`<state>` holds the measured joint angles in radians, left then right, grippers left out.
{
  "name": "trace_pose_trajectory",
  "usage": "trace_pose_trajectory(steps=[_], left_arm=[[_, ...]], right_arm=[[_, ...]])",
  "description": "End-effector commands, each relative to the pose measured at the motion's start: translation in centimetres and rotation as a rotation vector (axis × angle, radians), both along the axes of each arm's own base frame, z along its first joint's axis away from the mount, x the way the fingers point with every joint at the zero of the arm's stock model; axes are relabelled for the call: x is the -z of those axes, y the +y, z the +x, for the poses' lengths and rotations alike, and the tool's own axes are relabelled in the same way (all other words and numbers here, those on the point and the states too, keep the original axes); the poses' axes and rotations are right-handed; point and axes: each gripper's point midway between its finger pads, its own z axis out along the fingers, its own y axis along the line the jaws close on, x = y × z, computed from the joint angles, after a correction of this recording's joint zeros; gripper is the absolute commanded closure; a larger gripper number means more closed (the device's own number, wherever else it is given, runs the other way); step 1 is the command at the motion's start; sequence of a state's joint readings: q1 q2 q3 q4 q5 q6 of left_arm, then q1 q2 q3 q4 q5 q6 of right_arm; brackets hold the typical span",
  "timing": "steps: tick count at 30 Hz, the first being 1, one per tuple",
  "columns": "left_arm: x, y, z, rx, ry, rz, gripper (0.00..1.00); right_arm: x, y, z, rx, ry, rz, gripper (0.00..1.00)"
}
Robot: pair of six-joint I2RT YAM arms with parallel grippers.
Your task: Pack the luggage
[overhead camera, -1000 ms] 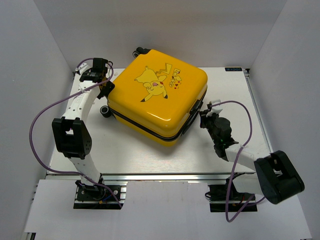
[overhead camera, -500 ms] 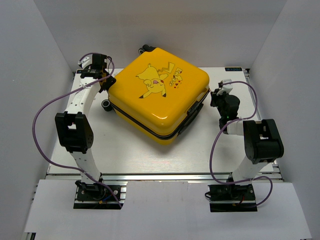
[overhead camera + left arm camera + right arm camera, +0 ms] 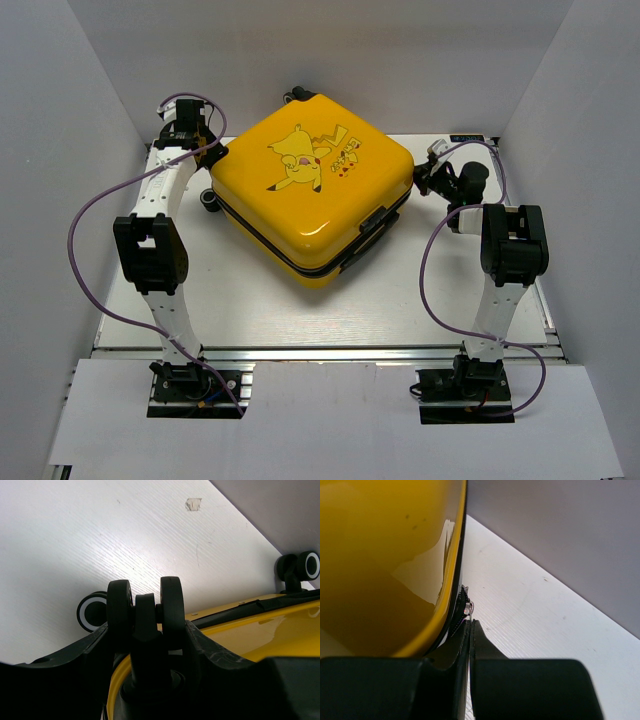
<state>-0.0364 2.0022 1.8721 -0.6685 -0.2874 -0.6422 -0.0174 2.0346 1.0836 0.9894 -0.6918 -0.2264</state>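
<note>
The luggage (image 3: 310,190) is a yellow hard-shell suitcase with a Pikachu cartoon, lying flat and closed at the back middle of the table. My left gripper (image 3: 212,160) is at its back left corner. In the left wrist view, the left gripper (image 3: 146,630) is shut around a black double caster wheel (image 3: 145,605) above the yellow shell (image 3: 260,635). My right gripper (image 3: 420,180) is at the suitcase's right corner. In the right wrist view, the right gripper (image 3: 470,625) is shut, with the small metal zipper pull (image 3: 469,607) at its tips beside the black zipper seam (image 3: 457,580).
Other black wheels with white rings show on the left side (image 3: 208,200) and the back (image 3: 298,95). A black handle (image 3: 372,222) sits on the front right side. White walls close in the table (image 3: 300,310) on the left, back and right.
My right gripper has moved along the suitcase's right side from the handle area to the far right corner. The suitcase has turned and shifted slightly towards the back left, along with the left gripper.
</note>
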Motion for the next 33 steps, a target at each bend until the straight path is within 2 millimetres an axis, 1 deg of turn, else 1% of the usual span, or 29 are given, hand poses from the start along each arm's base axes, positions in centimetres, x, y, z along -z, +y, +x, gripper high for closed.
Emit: trace_pose_trajectory(steps=[1,3,4,6,7,8,10,11,12,13,14,15,16,17,18,19,20,21,22,23,25,26,27,28,29,30,31,32,33], left_arm=[[7.0,3.2,3.4,0.092,0.074,0.209,1.0],[7.0,2.6,4.1,0.122,0.056,0.192,1.0],[7.0,1.9,4.3,0.154,0.044,0.17,1.0],[6.9,1.6,4.7,0.178,0.022,0.17,1.0],[7.2,0.5,4.8,0.217,0.017,0.156,1.0],[7.2,0.4,4.9,0.224,0.013,0.15,1.0],[7.1,0.2,5.1,0.23,0.013,0.141,1.0],[7.0,0.0,5.1,0.231,0.014,0.132,1.0],[6.9,0.0,4.9,0.235,0.019,0.129,1.0],[6.4,0.0,4.4,0.235,0.016,0.129,1.0],[4.7,-0.2,4.3,0.236,-0.022,0.125,1.0],[5.7,-0.2,3.9,0.239,-0.006,0.121,1.0],[5.3,-0.3,2.7,0.239,-0.007,0.114,1.0],[4.9,-0.5,2.4,0.24,-0.03,0.104,1.0],[4.6,-0.7,1.9,0.244,-0.04,0.093,1.0],[2.9,-0.9,1.2,0.249,-0.076,0.089,1.0],[4.1,-1.2,0.2,0.259,-0.061,0.071,1.0],[4.0,-1.3,-0.3,0.263,-0.066,0.064,1.0],[3.0,-1.5,-0.9,0.272,-0.088,0.06,1.0],[3.5,-1.5,-1.6,0.271,-0.071,0.058,1.0],[3.0,-1.3,-2.3,0.263,-0.07,0.064,1.0],[3.1,-1.1,-2.6,0.253,-0.052,0.067,1.0],[2.9,-0.7,-2.8,0.233,-0.04,0.08,1.0],[2.6,-0.4,-2.9,0.217,-0.031,0.083,0.95],[2.0,-0.1,-3.1,0.202,-0.009,0.093,0.73],[1.5,0.5,-3.3,0.177,-0.002,0.11,0.68],[1.0,0.7,-3.4,0.169,0.001,0.118,0.66],[0.7,0.7,-3.8,0.165,0.013,0.118,0.64],[-1.0,0.9,-4.0,0.159,-0.021,0.125,0.58]], right_arm=[[-2.7,0.5,2.1,-0.05,-0.131,-0.029,1.0],[-2.5,1.7,3.0,-0.087,-0.12,-0.026,1.0],[-2.3,3.9,2.8,-0.127,-0.117,-0.024,1.0],[-2.0,5.6,3.3,-0.147,-0.119,-0.023,1.0],[-2.1,6.0,3.4,-0.15,-0.124,-0.017,1.0],[-1.9,7.6,3.2,-0.174,-0.124,-0.012,1.0],[-2.5,8.2,3.0,-0.173,-0.143,-0.001,1.0],[-3.5,9.2,2.4,-0.183,-0.158,0.012,1.0],[-2.9,9.1,1.7,-0.171,-0.146,0.015,1.0],[-3.5,9.0,1.2,-0.165,-0.17,0.018,1.0],[-3.7,9.0,-0.2,-0.158,-0.159,0.025,1.0],[-4.0,9.0,-1.0,-0.156,-0.163,0.028,1.0],[-5.7,8.7,-1.9,-0.151,-0.192,0.024,1.0],[-5.8,8.7,-2.5,-0.127,-0.202,-0.006,1.0],[-3.8,9.0,-4.1,-0.126,-0.15,-0.029,1.0],[-5.0,9.2,-5.4,-0.122,-0.167,-0.036,1.0],[-4.9,9.1,-6.3,-0.11,-0.166,-0.037,1.0],[-4.8,10.2,-7.9,-0.136,-0.161,-0.024,1.0],[-4.9,9.9,-10.1,-0.139,-0.172,-0.011,1.0],[-5.0,10.3,-11.4,-0.152,-0.177,0.0,1.0],[-5.2,10.2,-13.6,-0.154,-0.164,0.017,1.0],[-5.2,9.9,-13.9,-0.132,-0.155,0.021,1.0],[-4.9,9.6,-14.2,-0.115,-0.124,0.024,0.94],[-5.7,9.0,-14.5,-0.09,-0.13,0.033,0.81],[-6.1,8.0,-13.9,-0.015,-0.121,0.041,0.69],[-6.7,7.4,-13.9,0.032,-0.091,0.057,0.49],[-6.9,6.4,-13.5,0.092,-0.061,0.071,0.41],[-7.4,4.6,-12.6,0.217,-0.036,0.099,0.31],[-7.6,3.4,-12.7,0.287,0.012,0.119,0.11]])
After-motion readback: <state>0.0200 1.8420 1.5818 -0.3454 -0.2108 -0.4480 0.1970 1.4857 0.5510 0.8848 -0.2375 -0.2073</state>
